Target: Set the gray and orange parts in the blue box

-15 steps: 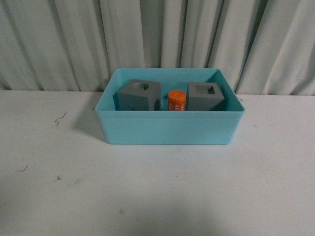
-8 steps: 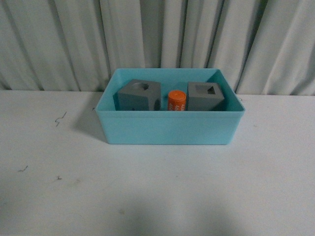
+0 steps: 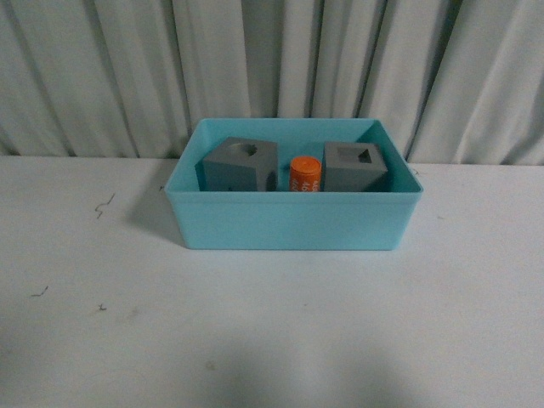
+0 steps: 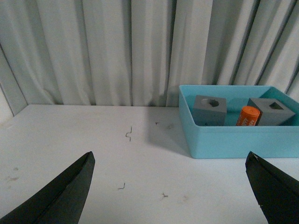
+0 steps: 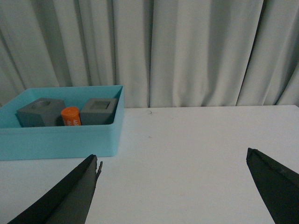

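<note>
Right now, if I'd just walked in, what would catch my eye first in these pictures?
The blue box, bright against the white table, near its far edge by the curtain. Inside it stands an orange cylinder between two gray cubes, the left one with a round recess and the right one with a square one. In the wrist views, each gripper, left and right, is open and holds nothing.

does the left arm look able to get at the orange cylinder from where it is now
Probably yes. The left pincer is open with bare table ahead. The orange cylinder stands in the blue box between two gray cubes, uncovered from above.
</note>
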